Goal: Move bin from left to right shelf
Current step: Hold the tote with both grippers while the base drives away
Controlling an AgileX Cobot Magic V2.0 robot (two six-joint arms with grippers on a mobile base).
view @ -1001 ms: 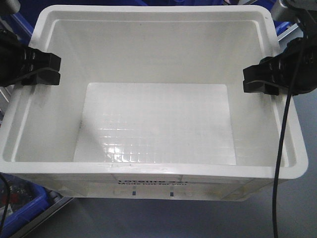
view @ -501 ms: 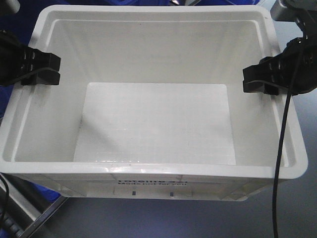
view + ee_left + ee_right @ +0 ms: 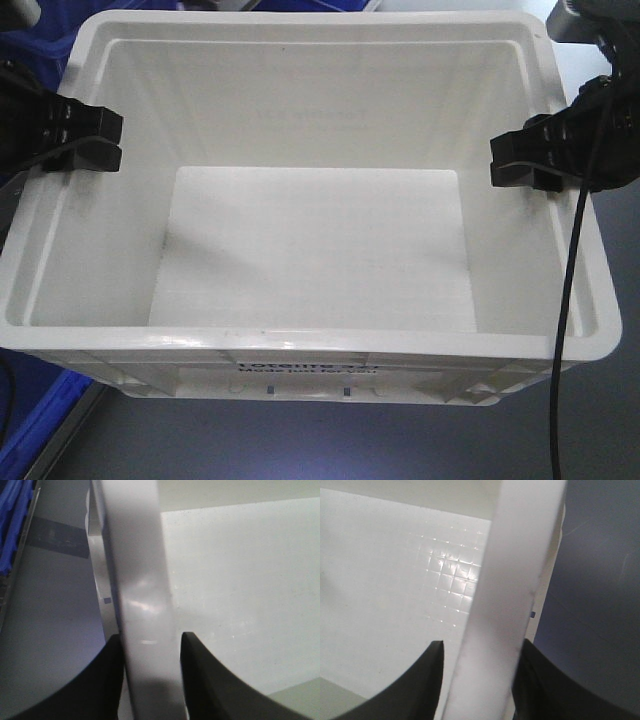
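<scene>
Two grippers hold the bin (image 3: pixel 300 120) between them: the left gripper (image 3: pixel 108 141) pinches its left rim, the right gripper (image 3: pixel 503 163) its right rim, jaws clamped either side of the lip (both wrist views agree). Bin empty, level, printed side nearest; blue bin (image 3: pixel 40 420) shows below its near-left corner.

A smooth grey floor (image 3: pixel 360 445) fills the lower edge of the front view and runs up the right side. In the bottom left corner a blue plastic bin (image 3: pixel 30 415) lies beside a slanting grey metal rail (image 3: pixel 72 432). More blue bins (image 3: pixel 45 40) show at the top left. The left wrist view shows a darker rectangular patch (image 3: pixel 55 540) on the floor. The light is soft and even.
</scene>
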